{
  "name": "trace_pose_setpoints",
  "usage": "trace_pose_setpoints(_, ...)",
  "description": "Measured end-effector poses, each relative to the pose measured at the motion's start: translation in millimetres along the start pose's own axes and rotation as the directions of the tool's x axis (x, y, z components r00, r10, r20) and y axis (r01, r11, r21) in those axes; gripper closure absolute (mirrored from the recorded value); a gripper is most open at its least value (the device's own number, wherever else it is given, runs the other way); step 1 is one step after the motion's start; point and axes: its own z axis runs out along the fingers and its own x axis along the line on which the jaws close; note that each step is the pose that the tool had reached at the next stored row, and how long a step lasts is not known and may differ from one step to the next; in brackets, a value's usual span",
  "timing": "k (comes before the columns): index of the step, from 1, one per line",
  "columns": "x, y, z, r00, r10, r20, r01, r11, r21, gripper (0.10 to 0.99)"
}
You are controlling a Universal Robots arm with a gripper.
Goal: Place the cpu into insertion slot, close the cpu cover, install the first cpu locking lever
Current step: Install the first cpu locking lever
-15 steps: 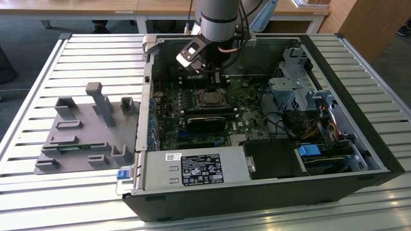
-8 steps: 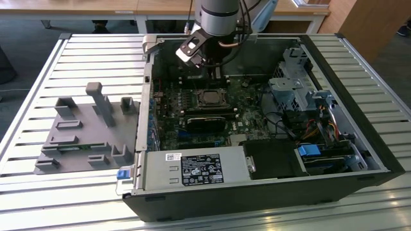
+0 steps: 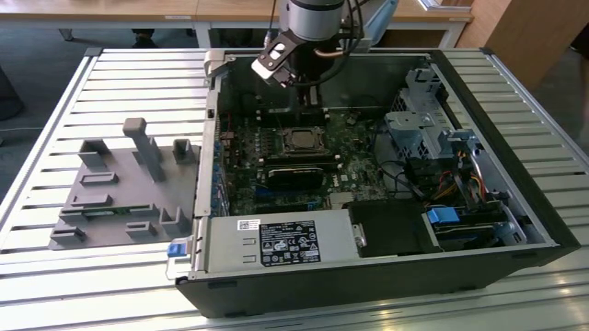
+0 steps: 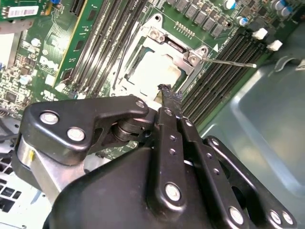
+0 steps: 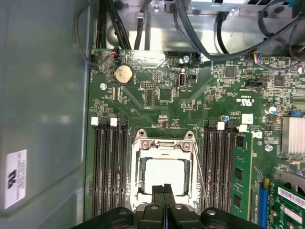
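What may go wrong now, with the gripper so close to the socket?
1. The shut gripper hangs just over the cpu; a push off centre might shift the cpu cover.
2. The thin locking lever stands free beside the memory slots; it may slip aside and scratch the motherboard.

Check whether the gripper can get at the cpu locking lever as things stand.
Probably yes. In the first wrist view, the gripper hangs just above the cpu cover, and the thin lever beside that cover lies bare, with nothing over it.
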Motion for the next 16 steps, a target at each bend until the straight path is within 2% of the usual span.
trace_pose_setpoints(6,0.1,0.1,-10.9,1.0000,0.000,0.0002,0.000,1.0000,0.000,0.980)
trace_pose_setpoints(10,0.1,0.1,-15.1,1.0000,-0.002,0.0001,0.002,1.0000,0.000,0.980)
trace_pose_setpoints(13,0.1,0.1,-15.1,0.9988,-0.048,-0.0002,0.048,0.9988,0.000,0.980)
trace_pose_setpoints(16,0.1,0.1,-15.2,0.9947,-0.103,-0.0006,0.103,0.9947,0.001,0.980)
